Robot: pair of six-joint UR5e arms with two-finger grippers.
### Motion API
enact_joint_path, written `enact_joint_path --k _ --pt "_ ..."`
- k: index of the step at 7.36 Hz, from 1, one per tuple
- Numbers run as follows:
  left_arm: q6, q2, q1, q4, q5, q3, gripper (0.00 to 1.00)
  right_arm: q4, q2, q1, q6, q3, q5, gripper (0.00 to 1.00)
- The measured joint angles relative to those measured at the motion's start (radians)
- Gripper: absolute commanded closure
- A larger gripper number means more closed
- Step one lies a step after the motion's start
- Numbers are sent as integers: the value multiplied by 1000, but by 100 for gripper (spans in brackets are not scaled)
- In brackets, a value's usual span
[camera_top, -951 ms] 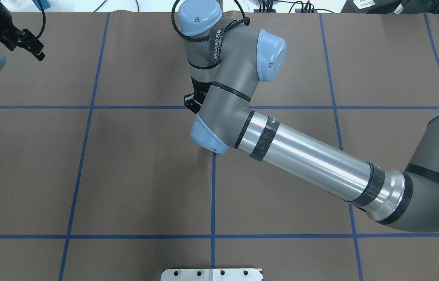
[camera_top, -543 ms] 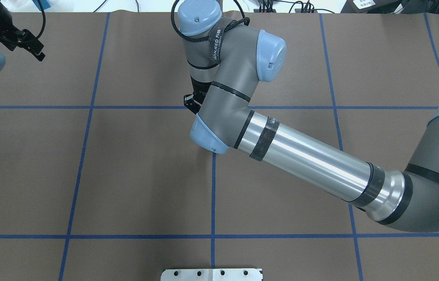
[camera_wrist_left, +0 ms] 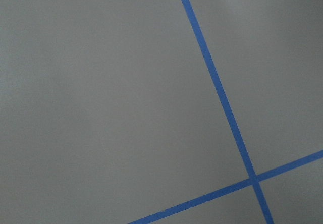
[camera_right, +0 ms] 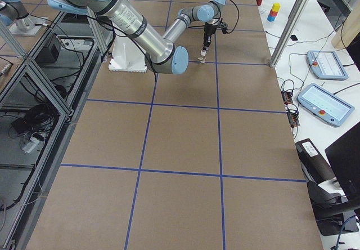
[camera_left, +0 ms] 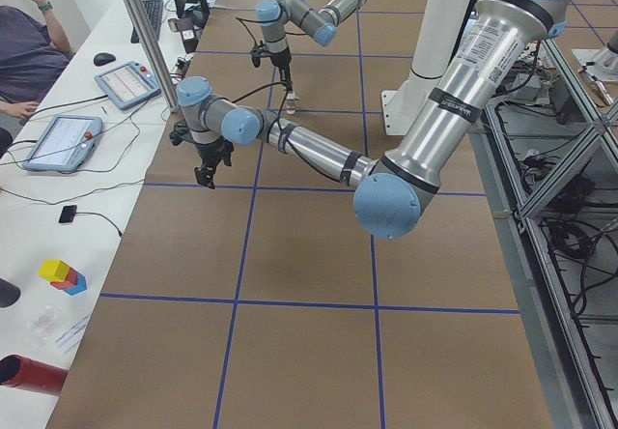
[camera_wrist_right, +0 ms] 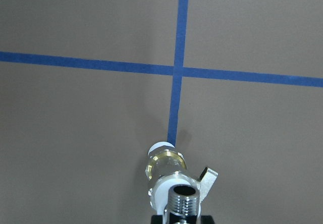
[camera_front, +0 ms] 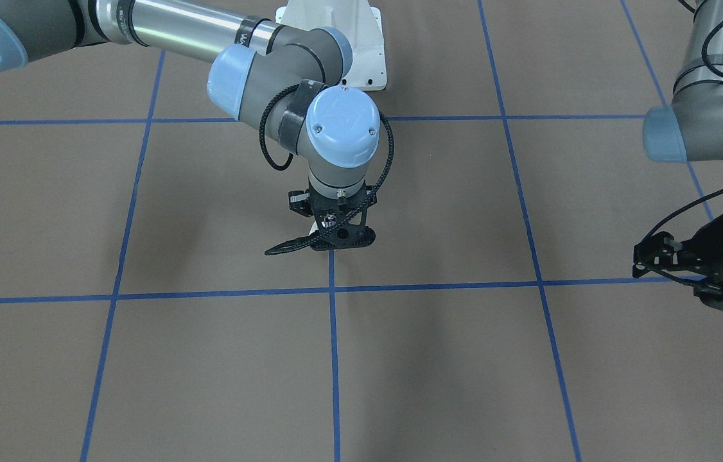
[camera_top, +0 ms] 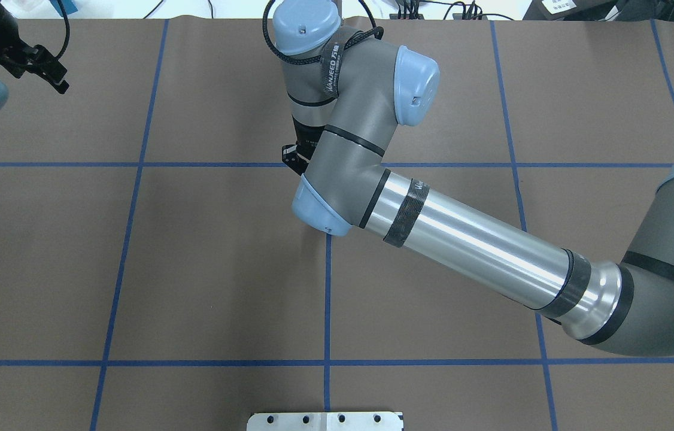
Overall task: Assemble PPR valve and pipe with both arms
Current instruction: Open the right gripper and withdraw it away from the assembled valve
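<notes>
In the right wrist view the PPR valve (camera_wrist_right: 164, 164), with a brass middle, white ends and a small lever handle (camera_wrist_right: 208, 177), points down at the table, with the silver threaded pipe (camera_wrist_right: 181, 199) at its upper end. My right gripper (camera_front: 339, 242) points straight down over a blue tape crossing and appears shut on this joined piece. The piece shows as a small speck below the gripper in the exterior right view (camera_right: 202, 55). My left gripper (camera_top: 55, 75) hovers open and empty at the far left of the table, also seen in the front view (camera_front: 641, 260).
Blue tape lines divide the brown table cover into squares. The white pedestal (camera_front: 361, 64) stands at the robot's side of the table. A side bench with tablets (camera_left: 58, 139), coloured blocks (camera_left: 63, 274) and a seated person (camera_left: 29, 52) lies beyond the far edge.
</notes>
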Motion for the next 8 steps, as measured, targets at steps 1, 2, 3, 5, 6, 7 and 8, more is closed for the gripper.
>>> enact_joint_path --k 1,2,3,5,6,7,8 --pt "0 0 0 0 0 0 0 1 0 -1 0 0 0 23" --pt "0 0 0 0 0 1 0 1 -1 -3 0 -1 -1 19" --pt "0 0 0 0 0 2 0 1 -1 -5 1 -1 -1 16" --pt "0 0 0 0 0 3 0 5 -2 -5 3 -2 -2 7" --pt "0 0 0 0 1 5 0 12 -3 -6 7 -2 -3 2" --pt "0 -1 0 0 1 5 0 18 -3 -6 15 -1 -3 1" --pt "3 -1 1 -1 1 4 0 17 -4 3 20 15 -2 1"
